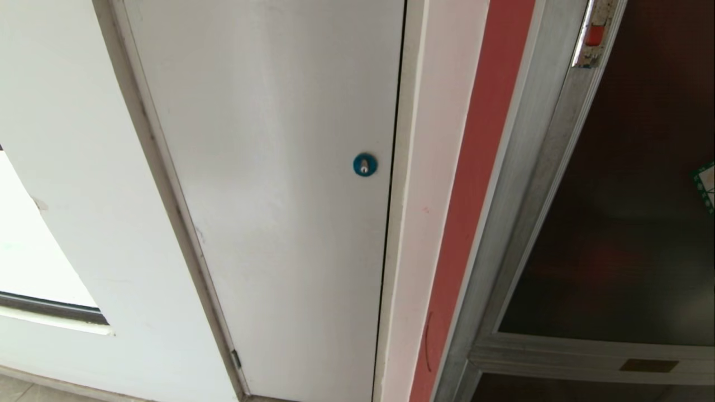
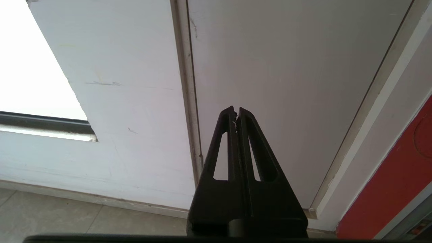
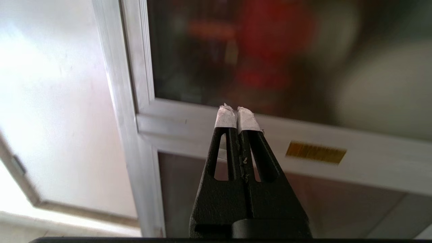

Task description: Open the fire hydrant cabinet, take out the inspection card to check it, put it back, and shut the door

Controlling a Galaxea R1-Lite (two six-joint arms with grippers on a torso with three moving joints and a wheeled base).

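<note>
In front of me stands a plain white door (image 1: pixel 268 184) with a round blue lock (image 1: pixel 365 164), and to its right I see the fire hydrant cabinet (image 1: pixel 519 184) with its silver frame beside a red strip of wall (image 1: pixel 475 184). The door (image 1: pixel 631 223) of the cabinet, dark tinted glass, is closed; a small red latch (image 1: pixel 595 34) sits on its frame near the top, and a green-edged sticker (image 1: pixel 706 187) shows at the right edge. My right gripper (image 3: pixel 237 113) is pressed shut and holds nothing; its white-taped fingertips (image 3: pixel 225 118) point at the silver rail under the glass, near a gold label (image 3: pixel 315 152). My left gripper (image 2: pixel 236 112) is also shut and empty, low before the white door.
</note>
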